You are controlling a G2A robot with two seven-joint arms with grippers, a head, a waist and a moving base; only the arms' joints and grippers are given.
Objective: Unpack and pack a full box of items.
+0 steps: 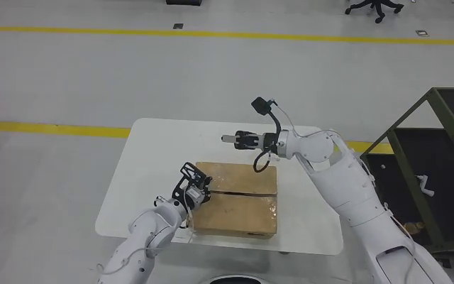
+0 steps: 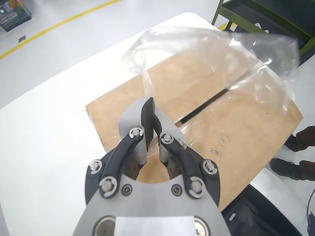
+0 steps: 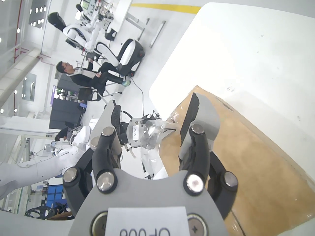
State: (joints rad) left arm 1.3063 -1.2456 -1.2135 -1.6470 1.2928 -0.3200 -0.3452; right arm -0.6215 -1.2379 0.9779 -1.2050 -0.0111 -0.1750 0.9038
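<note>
Plastic film (image 2: 209, 50) pinched hard in the left gripper (image 2: 152, 106), so job one: keep that pinch and allow no slip. Looks like early unpacking: box shut, seam just a dark slit, nothing out yet.

Now the grippers. Left: clenched, black pads (image 2: 147, 114) pressed together with the film's gathered end trapped between them, poised above the near end of the box. From there outward, film fanning loose and crinkled over the box, its far end free in the air. Box flat on the white table, on the robot's side of it.

Right gripper (image 1: 230, 139): spread wide, nothing between its fingers (image 3: 189, 116), touching nothing, hanging over bare table just beyond the box's far edge. Well placed, at a guess, for pressing down on the box top.
</note>
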